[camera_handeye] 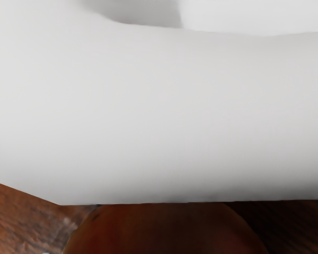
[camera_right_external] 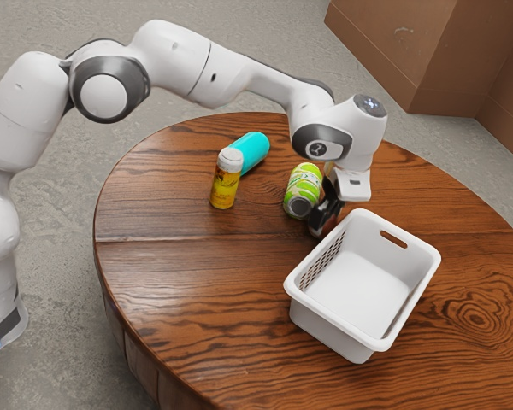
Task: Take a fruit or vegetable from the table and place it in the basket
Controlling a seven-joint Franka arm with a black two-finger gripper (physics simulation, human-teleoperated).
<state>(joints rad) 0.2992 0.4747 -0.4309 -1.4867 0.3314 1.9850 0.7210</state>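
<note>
The exterior view shows the gripper (camera_right_external: 324, 219) pointing down beside the basket (camera_right_external: 332, 332), on the side toward the green can (camera_right_external: 304, 184). Whether it is open or closed I cannot tell. The wrist view gives a nearer look at the round, reddish-brown fruit or vegetable (camera_handeye: 164, 230) right at the gripper; in the exterior view only a dark red patch of it appears, partly covered by the gripper. It is outside the basket, and whether it touches the surface (camera_right_external: 167, 269) is hard to say. The basket's pale wall runs broadly across the wrist view just past the fruit or vegetable, with wood grain to either side of it.

The exterior view adds the wider layout. The basket's rim lies close by the gripper, and its mouth opens upward over a white floor. The green can lies close on the gripper's other side, its dark end toward the camera. Farther off, the yellow bottle (camera_right_external: 224, 189) stands upright near the turquoise cylinder (camera_right_external: 253, 151), which lies on its side. Wood grain spans the stretch between the yellow bottle and the basket, out to the curved edge.
</note>
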